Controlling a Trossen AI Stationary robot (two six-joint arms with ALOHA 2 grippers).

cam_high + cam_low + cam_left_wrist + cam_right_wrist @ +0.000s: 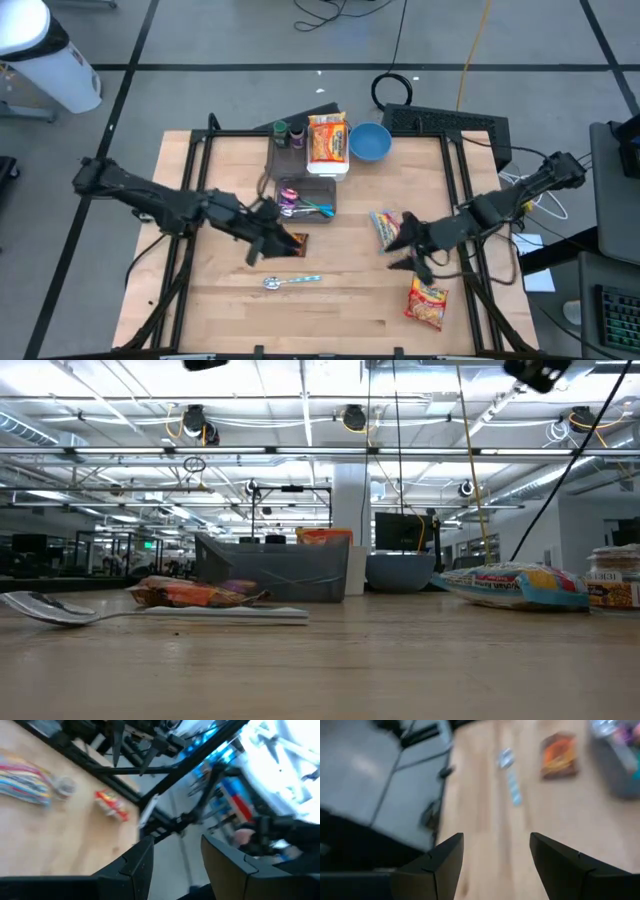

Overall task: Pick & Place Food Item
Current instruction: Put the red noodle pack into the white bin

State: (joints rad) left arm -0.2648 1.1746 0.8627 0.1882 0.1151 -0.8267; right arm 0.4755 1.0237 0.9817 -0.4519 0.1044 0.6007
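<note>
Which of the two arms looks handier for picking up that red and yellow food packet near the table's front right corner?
The right, I'd judge. The right gripper hangs open close to the packet, on the same side of the table. The left gripper sits well across the table, by the orange snack.

We are holding both arms stretched inward over the table, our left gripper (268, 238) and right gripper (408, 250) open, gripping nothing.

Spoon (290, 282) near front edge, bin (306, 197) mid-table, bowl (370, 142) behind it
</note>
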